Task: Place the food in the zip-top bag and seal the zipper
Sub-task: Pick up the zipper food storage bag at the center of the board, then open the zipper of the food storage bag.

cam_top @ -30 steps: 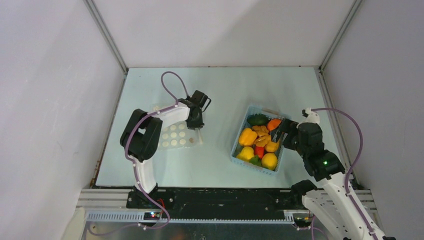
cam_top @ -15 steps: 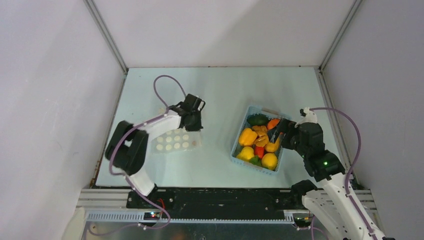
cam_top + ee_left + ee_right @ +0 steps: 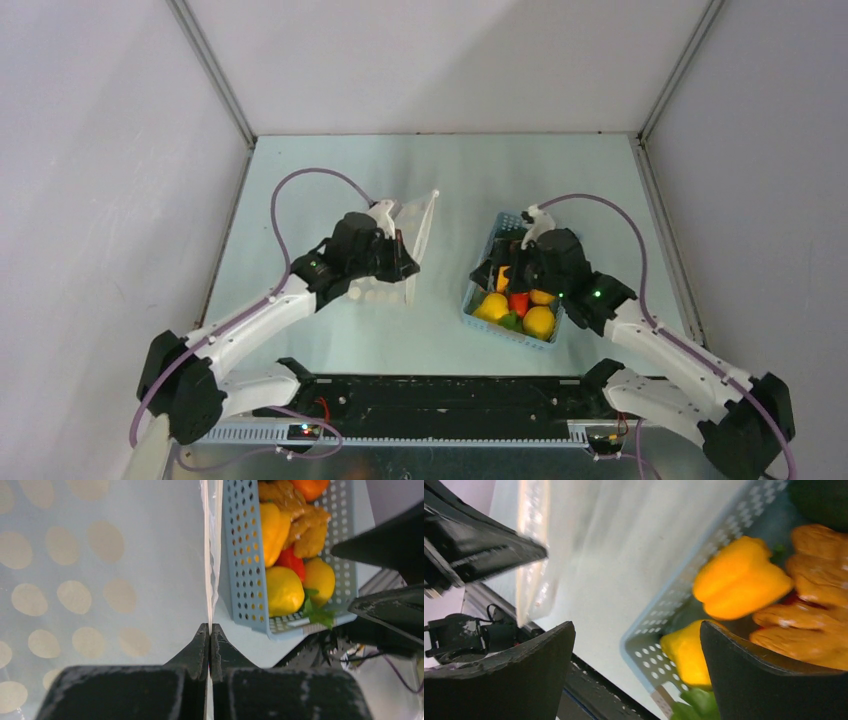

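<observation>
- Your left gripper is clenched on the edge of the zip-top bag, with the thin film pinched between fingertips that meet.
- To that gripper's left in the wrist view, the bag's dotted sheet spreads away. The top view shows the bag raised on edge above the worktop.
- To that gripper's right, near the bag's edge, stands the light blue basket. All the food lies in it: a yellow pepper, a red pepper, a lemon, a round orange fruit and tan bits.
- Your right gripper is spread wide and grasps nothing.
- It hangs over the basket's left side. The basket wall and a yellow piece lie below the gap between its fingers, and the yellow pepper is just ahead.
</observation>
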Robot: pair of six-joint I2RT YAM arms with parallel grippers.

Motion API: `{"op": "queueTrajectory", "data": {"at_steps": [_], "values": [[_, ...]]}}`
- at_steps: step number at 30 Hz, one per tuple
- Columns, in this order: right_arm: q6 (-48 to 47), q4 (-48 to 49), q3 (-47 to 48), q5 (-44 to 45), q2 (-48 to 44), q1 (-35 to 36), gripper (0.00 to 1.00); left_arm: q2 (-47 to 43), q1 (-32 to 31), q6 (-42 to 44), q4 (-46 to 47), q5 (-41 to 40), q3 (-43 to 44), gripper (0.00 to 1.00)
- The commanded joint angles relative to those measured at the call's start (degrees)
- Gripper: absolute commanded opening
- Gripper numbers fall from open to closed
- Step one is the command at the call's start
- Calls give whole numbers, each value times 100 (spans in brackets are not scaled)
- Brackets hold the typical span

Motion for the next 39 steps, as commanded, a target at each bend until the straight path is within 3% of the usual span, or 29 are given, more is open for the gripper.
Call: {"op": "queueTrajectory", "data": {"at_steps": [1, 9, 30, 39], "values": [[369, 1006, 481, 712, 325, 554, 99, -562, -271, 262, 300, 374, -438, 0], [870, 1238, 805, 2167, 954, 1416, 99, -1063, -562, 601, 638, 571, -770, 0], [995, 1080, 1516, 2198, 2344, 1662, 99, -962, -712, 854, 584, 426, -674, 0], [1105, -18, 1896, 2538, 2609, 1664, 86, -895, -835, 957, 192, -230, -484, 0]]}}
